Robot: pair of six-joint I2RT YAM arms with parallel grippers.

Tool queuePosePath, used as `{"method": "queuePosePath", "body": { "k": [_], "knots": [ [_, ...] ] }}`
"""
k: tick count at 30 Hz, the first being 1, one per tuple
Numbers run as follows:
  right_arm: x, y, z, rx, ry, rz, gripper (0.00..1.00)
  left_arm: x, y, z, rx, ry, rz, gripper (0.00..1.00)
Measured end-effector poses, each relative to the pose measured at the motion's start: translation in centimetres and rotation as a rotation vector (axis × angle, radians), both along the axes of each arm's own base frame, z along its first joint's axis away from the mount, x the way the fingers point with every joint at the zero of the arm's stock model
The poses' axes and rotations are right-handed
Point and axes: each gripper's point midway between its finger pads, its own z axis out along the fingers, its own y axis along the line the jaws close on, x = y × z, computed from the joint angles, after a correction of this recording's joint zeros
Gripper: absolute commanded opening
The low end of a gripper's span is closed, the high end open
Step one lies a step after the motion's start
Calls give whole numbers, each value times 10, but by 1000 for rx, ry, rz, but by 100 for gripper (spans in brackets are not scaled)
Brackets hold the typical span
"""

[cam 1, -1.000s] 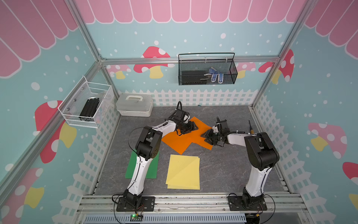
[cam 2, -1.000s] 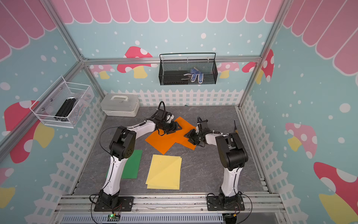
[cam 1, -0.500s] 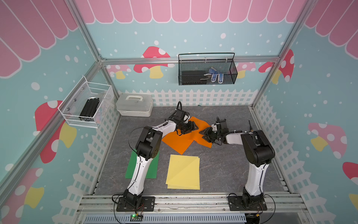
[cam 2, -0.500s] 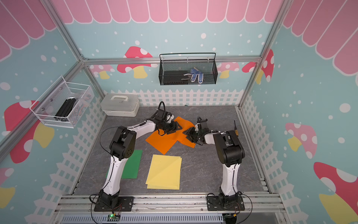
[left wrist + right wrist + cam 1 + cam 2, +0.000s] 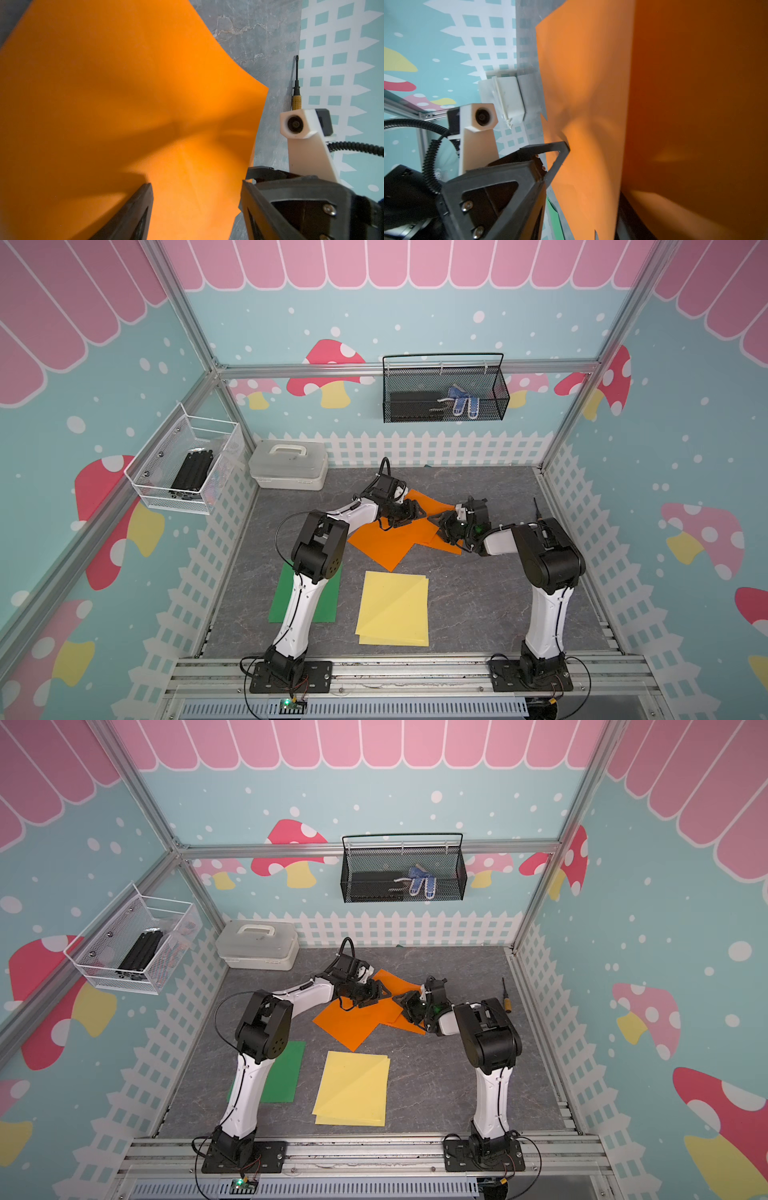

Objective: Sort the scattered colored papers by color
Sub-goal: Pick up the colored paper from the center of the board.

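3 paper colors on gray table (image 5: 478,605).
Near: 2 stacked yellow papers (image 5: 392,605), green paper (image 5: 281,601) beside, partly under left arm. Farther: overlapping orange papers (image 5: 386,545), buckled; left gripper (image 5: 196,185) fingers wide apart over them, gripping nothing; right gripper (image 5: 444,526) at their edge, fingers hidden, grip unclear.

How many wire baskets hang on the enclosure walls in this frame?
2. The white basket hangs on the left wall, holding black items; the black basket hangs on the back wall, with a blue-and-white item inside. None seems hidden.
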Motion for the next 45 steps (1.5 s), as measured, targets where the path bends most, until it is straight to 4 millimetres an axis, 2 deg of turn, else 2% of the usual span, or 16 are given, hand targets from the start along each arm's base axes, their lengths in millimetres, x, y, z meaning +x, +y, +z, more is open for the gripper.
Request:
{"method": "queuePosePath", "body": {
  "k": [3, 7, 19, 23, 28, 31, 35, 38, 40, 42, 43, 45],
  "knots": [
    [6, 2, 8, 30, -32, -10, 44, 0, 0, 0, 0, 0, 0, 71],
    [9, 2, 15, 51, -55, -18, 28, 0, 0, 0, 0, 0, 0, 71],
    [1, 2, -9, -75, 81, 46, 15, 0, -1, 0, -9, -4, -4, 71],
    [5, 3, -9, -113, 88, 70, 1, -1, -4, 1, -30, -14, -17, 71],
    [6, 3, -18, -163, 112, 106, 0, -5, -3, 4, -35, -16, -25, 72],
    [3, 3, -24, -195, 129, 135, 0, -6, 0, 12, -34, -31, -27, 72],
    [1, 3, -21, -244, 127, 189, 0, -5, 10, 46, -48, -97, -19, 75],
    [4, 4, -12, -292, 103, 241, 0, 2, 26, 97, -83, -203, 8, 76],
    [3, 5, -1, -321, 81, 282, 0, 9, 40, 133, -109, -285, 34, 77],
    [1, 4, 11, -344, 61, 314, 0, 14, 53, 162, -127, -352, 57, 77],
    [-2, 4, 19, -355, 48, 330, 0, 16, 59, 174, -135, -383, 68, 77],
    [-12, 1, 39, -374, 25, 355, 0, 17, 66, 185, -141, -416, 82, 77]
  ]
}}
